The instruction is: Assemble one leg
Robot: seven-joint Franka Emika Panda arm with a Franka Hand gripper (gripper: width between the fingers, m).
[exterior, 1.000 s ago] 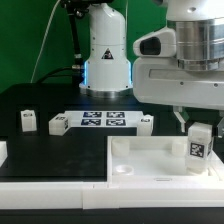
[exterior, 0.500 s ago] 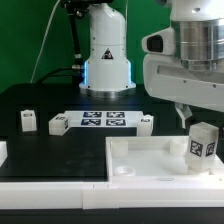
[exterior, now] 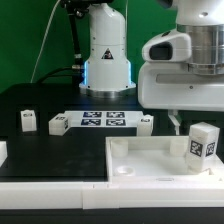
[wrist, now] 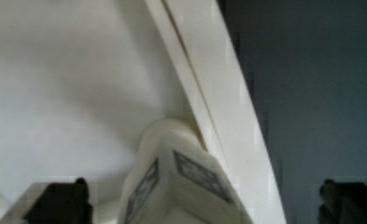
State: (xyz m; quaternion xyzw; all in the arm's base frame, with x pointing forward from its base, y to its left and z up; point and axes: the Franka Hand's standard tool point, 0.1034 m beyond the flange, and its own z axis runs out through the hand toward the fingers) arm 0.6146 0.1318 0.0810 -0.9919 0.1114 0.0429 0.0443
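The leg (exterior: 202, 142) stands upright on the large white square piece (exterior: 150, 158), at that piece's corner on the exterior view's right, with its black-and-white marker facing the camera. The tool (exterior: 190, 119) hangs just above it. In the wrist view its two dark fingers (wrist: 55, 200) are spread wide, one on either side of the leg's top and touching neither side, so nothing is being pinched.

The main risk is that the leg is only resting there. Neither view shows whether its foot is seated in a corner socket like the round one (exterior: 125, 170) visible at the near edge. If it is loose, a small knock could tip it off the piece or onto the worktop (exterior: 45, 150).

Such a knock would most likely come from the tool. In the exterior view one fingertip sits close to the leg's upper edge, so a sideways move made before the tool is well clear could clip it. A descent that is slightly off-centre could land a finger on the leg's top and push it over.

The wrist view also shows the leg close to the piece's raised rim, which leaves little room for a finger on that side.
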